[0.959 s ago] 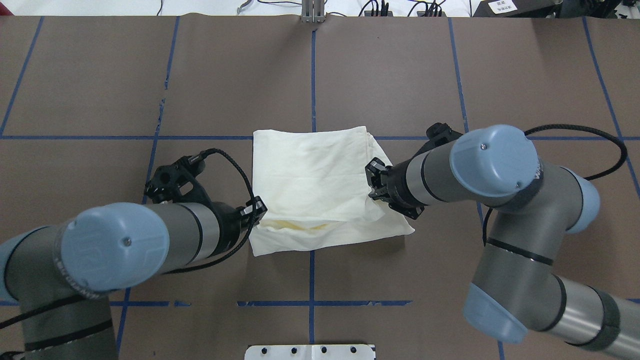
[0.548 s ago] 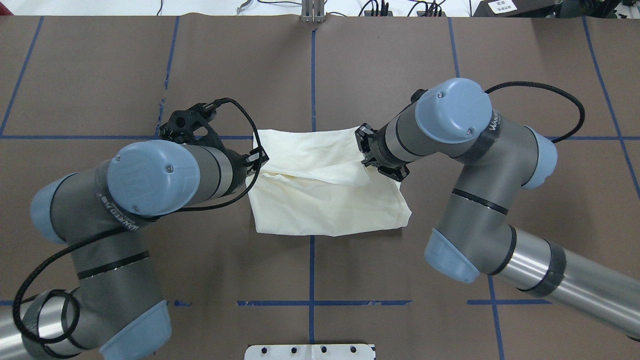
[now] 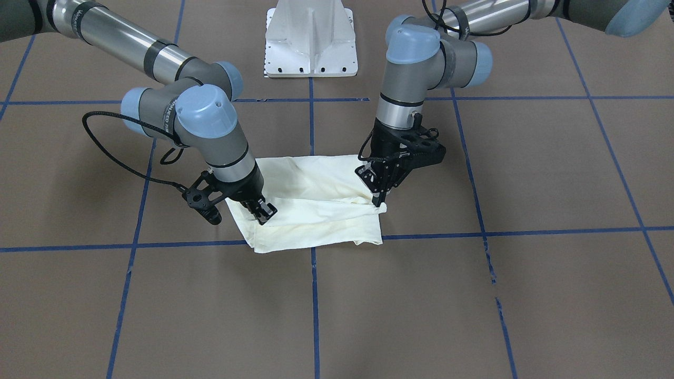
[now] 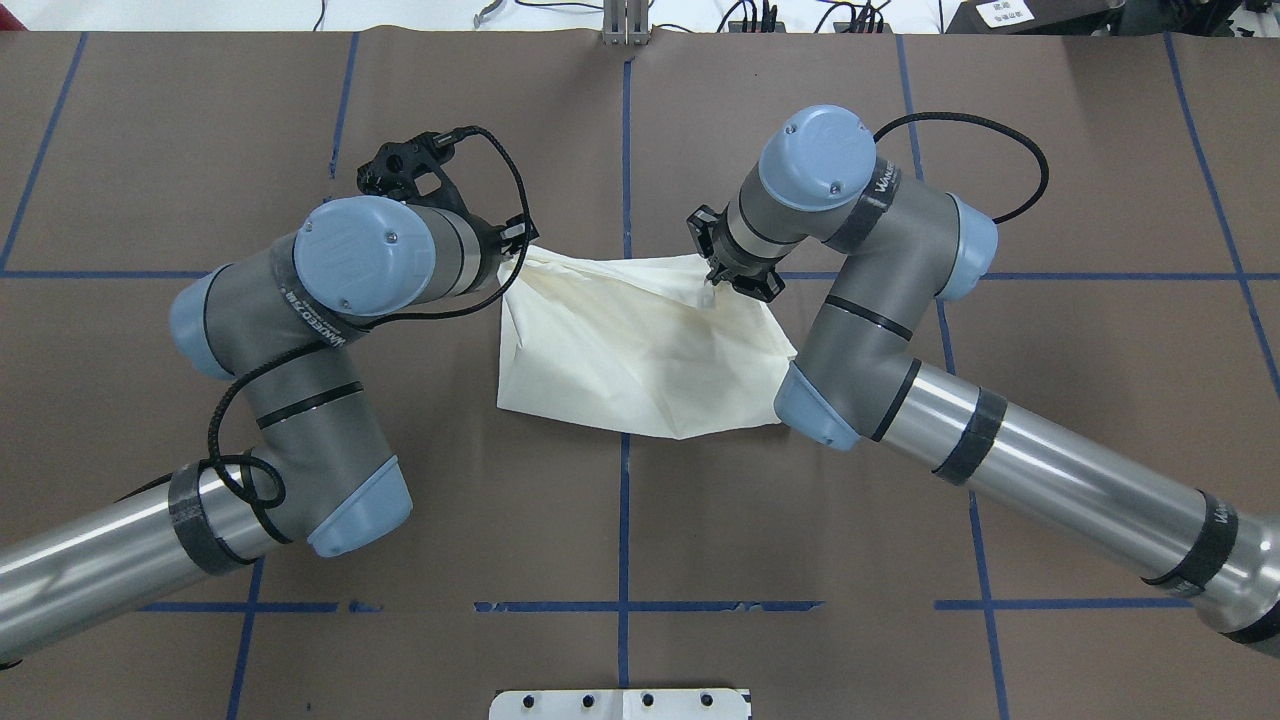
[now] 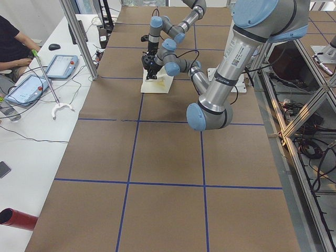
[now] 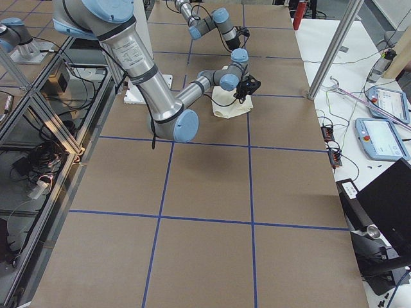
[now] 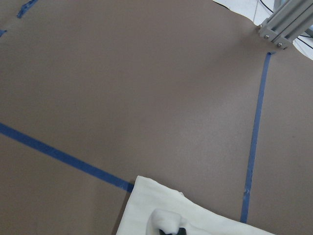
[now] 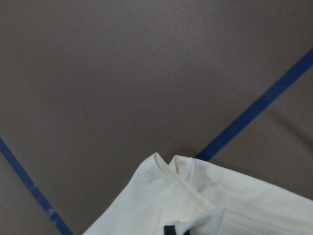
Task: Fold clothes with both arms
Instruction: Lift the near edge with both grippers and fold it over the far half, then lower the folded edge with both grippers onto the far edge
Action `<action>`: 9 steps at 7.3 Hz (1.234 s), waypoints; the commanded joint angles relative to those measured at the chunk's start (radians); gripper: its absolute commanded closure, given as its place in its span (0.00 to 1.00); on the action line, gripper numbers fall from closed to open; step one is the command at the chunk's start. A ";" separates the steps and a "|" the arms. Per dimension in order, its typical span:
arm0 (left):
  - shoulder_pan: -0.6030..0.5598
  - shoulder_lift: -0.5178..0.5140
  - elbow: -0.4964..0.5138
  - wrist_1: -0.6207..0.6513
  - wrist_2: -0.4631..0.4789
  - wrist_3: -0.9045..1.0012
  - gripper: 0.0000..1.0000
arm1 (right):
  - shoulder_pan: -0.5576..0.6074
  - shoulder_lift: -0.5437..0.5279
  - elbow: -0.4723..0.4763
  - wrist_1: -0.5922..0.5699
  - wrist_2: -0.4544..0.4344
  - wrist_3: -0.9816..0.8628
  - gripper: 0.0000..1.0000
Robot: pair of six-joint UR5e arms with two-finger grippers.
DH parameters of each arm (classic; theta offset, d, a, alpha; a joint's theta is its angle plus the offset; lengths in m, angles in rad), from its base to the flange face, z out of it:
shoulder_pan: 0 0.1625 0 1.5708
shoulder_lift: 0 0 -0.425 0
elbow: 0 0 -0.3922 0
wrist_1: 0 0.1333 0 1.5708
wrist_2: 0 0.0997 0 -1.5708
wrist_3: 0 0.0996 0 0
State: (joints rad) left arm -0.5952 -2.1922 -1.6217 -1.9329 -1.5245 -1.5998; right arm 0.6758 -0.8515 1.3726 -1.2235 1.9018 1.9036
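The cream-white shirt (image 4: 630,350) lies folded at the table's middle, plain side up; its cat print is hidden. My left gripper (image 4: 517,247) is shut on the shirt's near left corner. My right gripper (image 4: 708,282) is shut on the near right corner. In the front-facing view the left gripper (image 3: 377,201) and right gripper (image 3: 265,213) hold the folded-over edge low, near the shirt's (image 3: 316,210) far edge. Each wrist view shows cream cloth at its bottom edge, the left (image 7: 195,220) and the right (image 8: 205,200).
The brown table cover carries a grid of blue tape lines (image 4: 625,150). The white pedestal base (image 3: 310,42) stands at the robot's side. An aluminium post (image 4: 625,20) stands at the far edge. An operator (image 5: 13,47) and tablets sit beside the table.
Both grippers have moved away from the robot toward the shirt's far edge, carrying the near edge over the rest. The shirt is now folded over and shorter.
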 commanded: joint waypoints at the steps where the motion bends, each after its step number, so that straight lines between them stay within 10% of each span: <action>1: -0.043 -0.055 0.100 -0.095 -0.003 0.024 0.72 | 0.014 0.023 -0.064 0.016 0.011 -0.040 1.00; 3: -0.100 -0.012 0.094 -0.191 -0.084 0.154 0.77 | 0.018 0.025 -0.075 0.018 0.019 -0.048 1.00; 4: -0.098 0.052 0.083 -0.274 -0.088 0.158 1.00 | 0.019 0.025 -0.075 0.018 0.019 -0.048 1.00; 9: 0.051 0.118 0.188 -0.537 -0.144 0.257 1.00 | 0.037 0.025 -0.073 0.018 0.046 -0.048 1.00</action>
State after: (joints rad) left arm -0.5672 -2.0773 -1.4849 -2.3806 -1.6551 -1.3906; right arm 0.7041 -0.8261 1.2980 -1.2057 1.9349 1.8559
